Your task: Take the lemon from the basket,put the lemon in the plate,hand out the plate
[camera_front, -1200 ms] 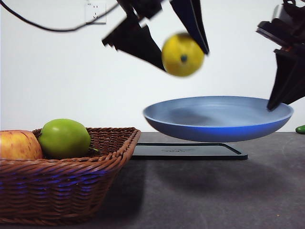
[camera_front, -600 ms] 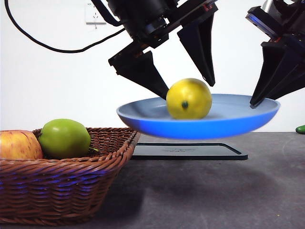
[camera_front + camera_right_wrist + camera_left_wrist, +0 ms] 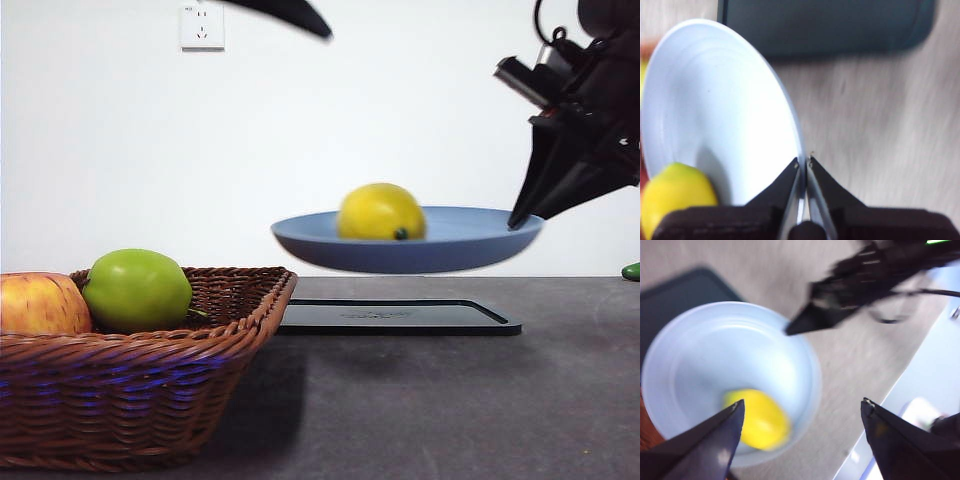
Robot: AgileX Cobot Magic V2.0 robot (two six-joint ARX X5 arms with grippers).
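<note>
Right tool [image 3: 803,162] pinches level plate [image 3: 470,250] rim; lemon [image 3: 380,212] lies sideways.

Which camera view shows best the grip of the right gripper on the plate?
The right wrist view: the right gripper has its jaws shut on the plate rim, seen close. The front view shows this grip sideways at the plate's edge. The left wrist view shows it blurred.

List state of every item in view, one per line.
lemon: lying in the plate, free of both grippers
plate: held in the air above the tray, rim pinched
right gripper: shut on plate rim
left gripper: open, empty, above the plate
basket: on table, holds green apple and red-yellow apple
black tray: flat on table
</note>
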